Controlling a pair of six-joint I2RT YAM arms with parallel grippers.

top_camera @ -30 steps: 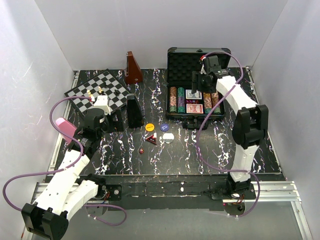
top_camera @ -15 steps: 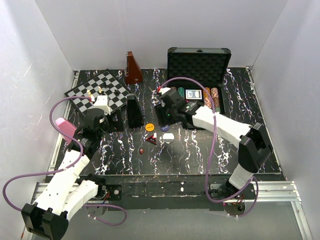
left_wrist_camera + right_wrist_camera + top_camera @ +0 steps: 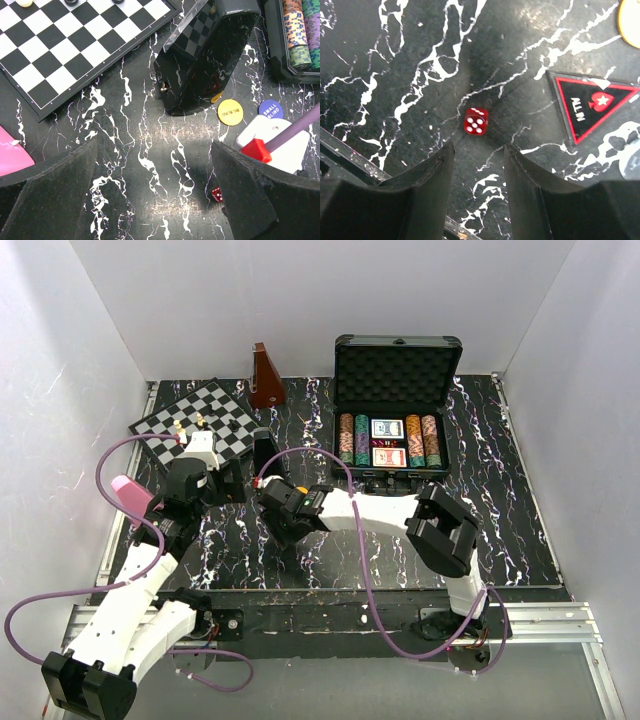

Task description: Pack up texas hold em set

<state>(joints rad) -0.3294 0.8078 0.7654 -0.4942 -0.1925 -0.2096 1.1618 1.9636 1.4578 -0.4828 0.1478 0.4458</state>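
Note:
The black case (image 3: 397,368) stands open at the back right, with striped chip rows (image 3: 346,438) and card decks (image 3: 389,428) in it. On the table in front lie a small red die (image 3: 476,121), a black triangular "ALL IN" marker (image 3: 590,105), a yellow button (image 3: 230,111) and a blue "small blind" button (image 3: 270,108). My right gripper (image 3: 476,155) hangs low over the table and is open; the die lies just beyond its fingertips, untouched. In the top view this gripper (image 3: 282,532) covers the die. My left gripper (image 3: 155,150) is open and empty above bare table.
A black-and-white chessboard (image 3: 195,420) with a few pieces lies at the back left, a brown pyramid (image 3: 265,378) to the right of it. A tall black wedge-shaped object (image 3: 210,55) stands between board and case. A pink thing (image 3: 130,495) lies by the left edge.
My right arm has swung from the case leftward and down to the red die, and its jaws have narrowed. The left arm has not moved.

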